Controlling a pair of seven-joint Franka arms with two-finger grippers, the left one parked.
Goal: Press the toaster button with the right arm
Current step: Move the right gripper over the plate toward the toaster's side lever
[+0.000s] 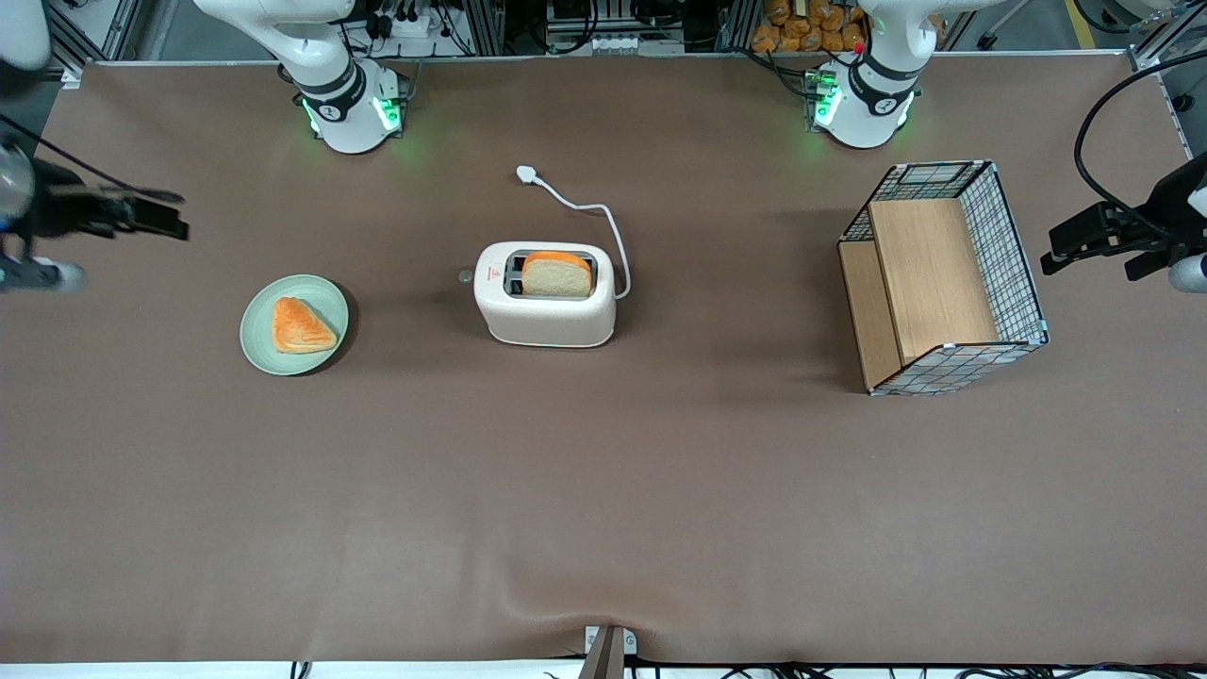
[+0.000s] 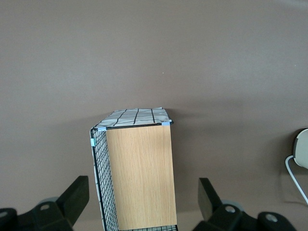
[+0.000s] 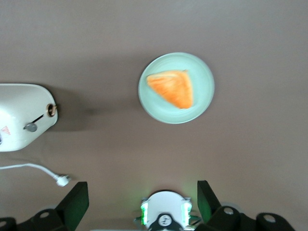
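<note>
Nearest you on the brown worktop (image 1: 603,490) sits the green plate (image 1: 294,324) with a triangular pastry (image 1: 302,325) on it, toward the working arm's end from the toaster (image 1: 545,294). Take the toaster as your landmark: it stands upright near the middle of the worktop, cream-white, with a bread slice (image 1: 557,274) sticking up from one of its slots. Look at its short end facing the plate and you'll find the toaster button (image 1: 465,277), a tiny grey knob poking out; the right wrist camera also shows it (image 3: 31,127) at the end of a slot in that face. Toward the parked arm's end from the toaster stands a wire basket (image 1: 943,278) with wooden panels. Farther from you than the toaster, its white cord (image 1: 603,222) runs to a plug (image 1: 526,173). Your pincer (image 1: 156,217) hangs well apart from the toaster, out past the plate at the working arm's end, its fingers (image 3: 74,204) spread wide and holding nothing.
</note>
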